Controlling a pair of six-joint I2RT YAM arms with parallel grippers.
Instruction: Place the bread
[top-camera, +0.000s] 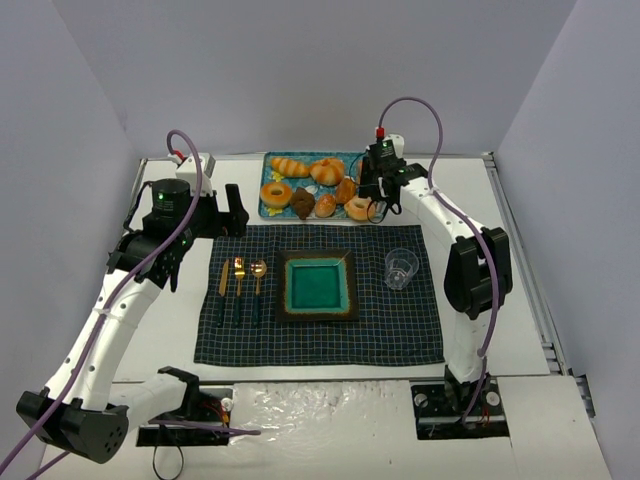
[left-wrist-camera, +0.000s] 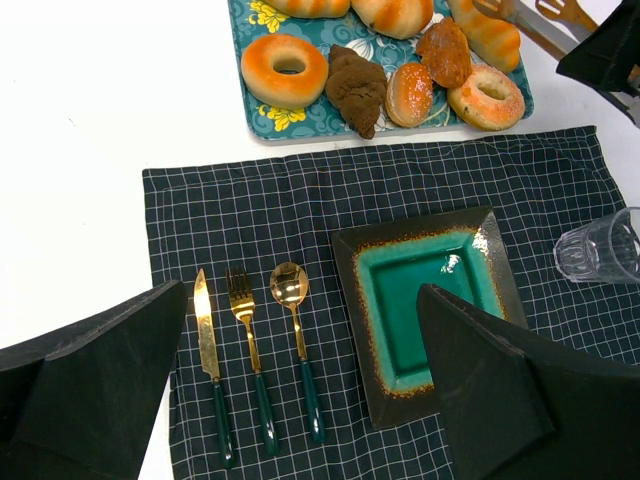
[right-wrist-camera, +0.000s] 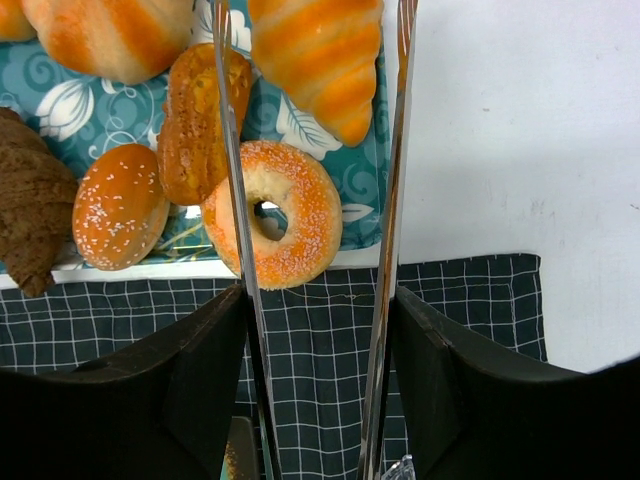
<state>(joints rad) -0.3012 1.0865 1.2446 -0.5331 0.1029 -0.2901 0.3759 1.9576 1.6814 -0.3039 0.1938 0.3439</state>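
The bread (right-wrist-camera: 320, 60), a golden-orange ridged roll with a tapered end, lies at the right end of the teal floral tray (right-wrist-camera: 60, 110). It also shows in the left wrist view (left-wrist-camera: 487, 35). My right gripper (right-wrist-camera: 318, 295) is shut on metal tongs (right-wrist-camera: 232, 150) above that end of the tray (top-camera: 375, 195). The two tong arms stand apart, one on each side of the bread's tip and over a sugared doughnut (right-wrist-camera: 290, 215). The tong tips are out of view. My left gripper (left-wrist-camera: 300, 290) is open and empty over the placemat's left part (top-camera: 232, 215).
A square teal plate (top-camera: 317, 256) sits mid-placemat, with a knife, fork and spoon (top-camera: 239, 285) to its left and a clear glass (top-camera: 400, 268) to its right. The tray also holds a paler long roll (top-camera: 290, 166), a big round roll (top-camera: 327, 171), another doughnut (top-camera: 276, 193) and small pastries.
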